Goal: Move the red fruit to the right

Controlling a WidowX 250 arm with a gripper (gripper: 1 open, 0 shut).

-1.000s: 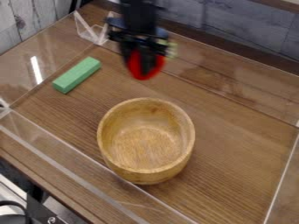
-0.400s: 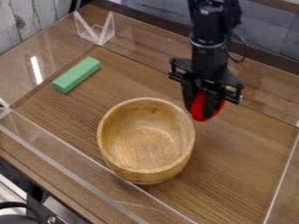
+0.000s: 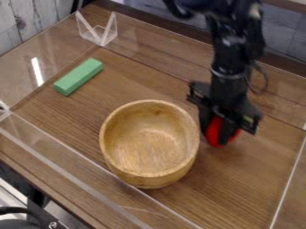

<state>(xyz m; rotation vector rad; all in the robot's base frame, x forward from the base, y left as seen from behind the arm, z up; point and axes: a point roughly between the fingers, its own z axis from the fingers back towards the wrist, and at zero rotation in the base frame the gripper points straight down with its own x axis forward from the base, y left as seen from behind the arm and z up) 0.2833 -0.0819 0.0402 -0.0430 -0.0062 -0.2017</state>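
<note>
Judging by the layout, the rightward carry was nearly done, with the red fruit (image 3: 223, 137) pinched by the claw (image 3: 217, 127) at about three o'clock from the wooden bowl (image 3: 149, 173), and only the rest of the carry to the right, lowering, if needed, and release were left.

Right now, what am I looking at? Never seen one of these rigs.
One fixed-looking view, from above and in front, of a wooden table. The dark machine reaching in from the top is a robot arm; its gripper points down, right of the bowl, around a red fruit. It looks held, though blur and the fingers hide the exact contact. Upper left lie a green block and a clear wire-like piece.
</note>
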